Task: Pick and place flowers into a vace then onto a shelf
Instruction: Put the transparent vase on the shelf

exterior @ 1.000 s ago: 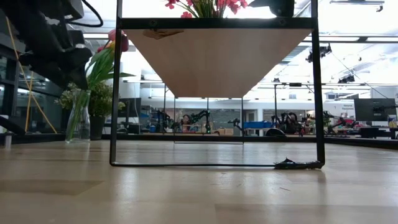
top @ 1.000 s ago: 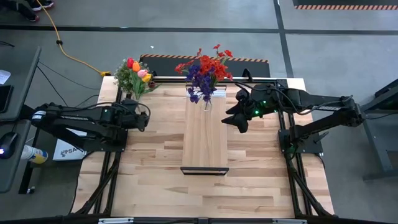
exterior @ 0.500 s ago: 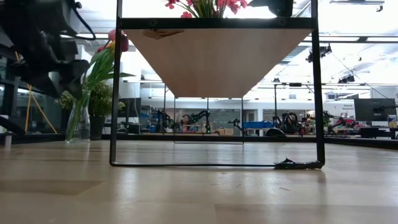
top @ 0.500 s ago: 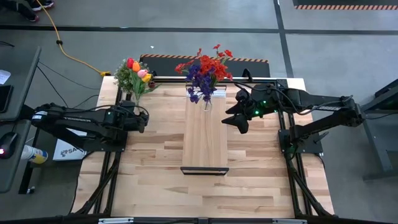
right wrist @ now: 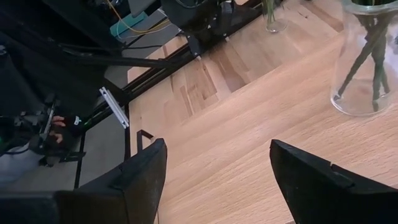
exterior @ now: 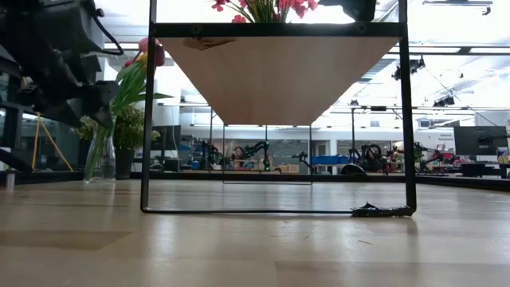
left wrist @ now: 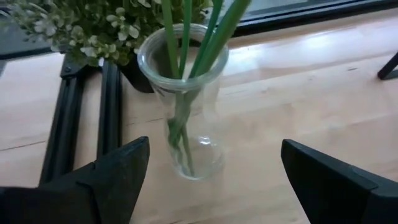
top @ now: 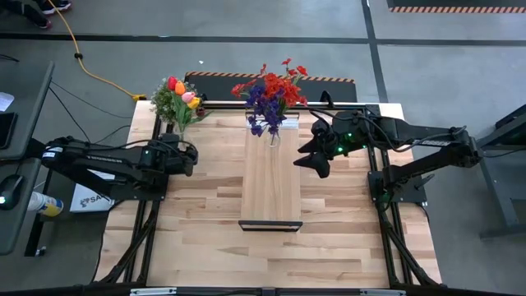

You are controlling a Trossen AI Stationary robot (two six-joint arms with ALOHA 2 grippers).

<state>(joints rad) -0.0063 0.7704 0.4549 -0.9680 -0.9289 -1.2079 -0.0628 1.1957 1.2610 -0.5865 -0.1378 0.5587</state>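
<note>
**Left gripper lines up on the tulip vase at the table's back-left corner**

The left gripper (left wrist: 208,180) has its fingers spread wide with nothing between them, and the glass vase (left wrist: 186,112) stands upright straight ahead of it, centred on the gap and not yet touched. Its green stems (left wrist: 186,37) rise at a slant. The left arm is clearly the nearer one to this vase. The right gripper (top: 316,158), also spread and holding nothing, hovers just beside the shelf (top: 271,185), where a second vase of red and purple flowers (top: 269,92) already stands at the far end. The table (top: 205,238) is light plank wood; a large workshop lies beyond.
</note>
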